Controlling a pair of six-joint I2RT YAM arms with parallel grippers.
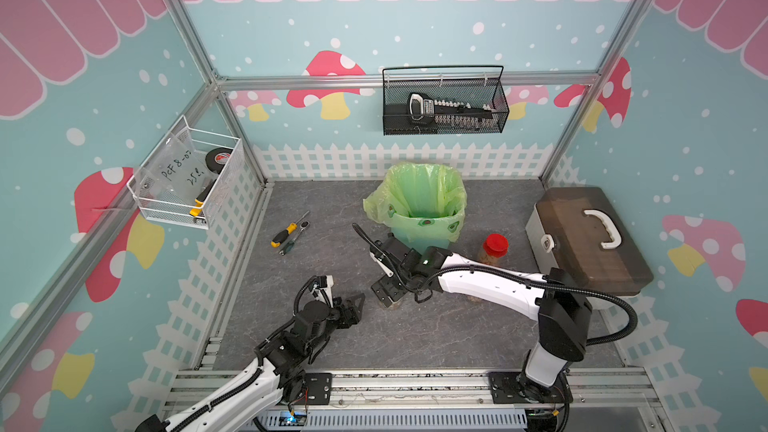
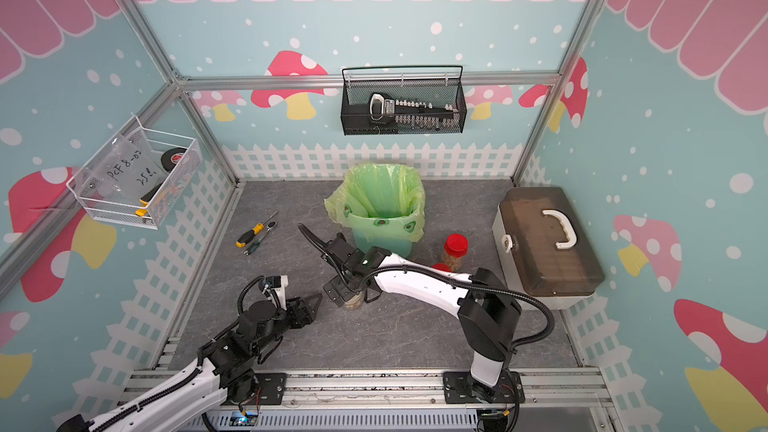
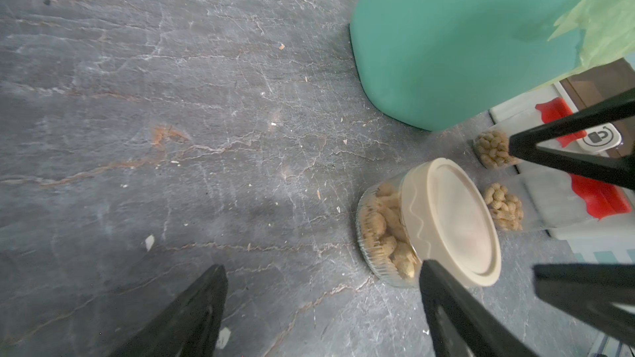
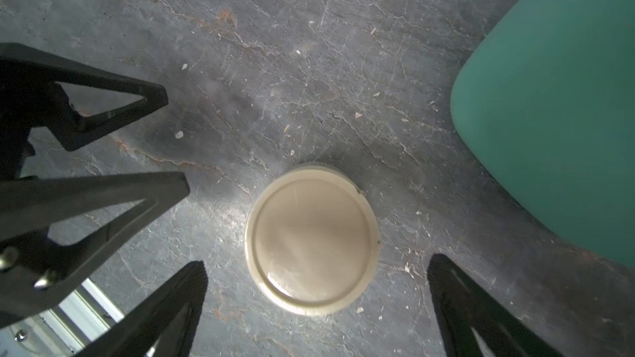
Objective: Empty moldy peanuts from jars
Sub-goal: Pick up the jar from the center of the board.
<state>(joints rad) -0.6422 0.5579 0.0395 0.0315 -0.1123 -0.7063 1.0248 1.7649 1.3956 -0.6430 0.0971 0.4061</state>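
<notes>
Grey slate tabletop (image 1: 436, 338) held the beige-lidded jar (image 4: 311, 242) of peanuts (image 3: 378, 231) at the teal bin's (image 4: 549, 97) 7 o'clock, under the right gripper's (image 4: 318, 262) spread jaws; left gripper (image 3: 324, 266) gaped empty. Jar looked light, slippery; sides suited gripping.

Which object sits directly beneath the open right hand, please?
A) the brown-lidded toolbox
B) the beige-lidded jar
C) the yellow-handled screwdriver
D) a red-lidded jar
B: the right wrist view looks straight down on the beige-lidded jar, its lid on, standing between the spread fingers of the right hand, which touches nothing.
</notes>
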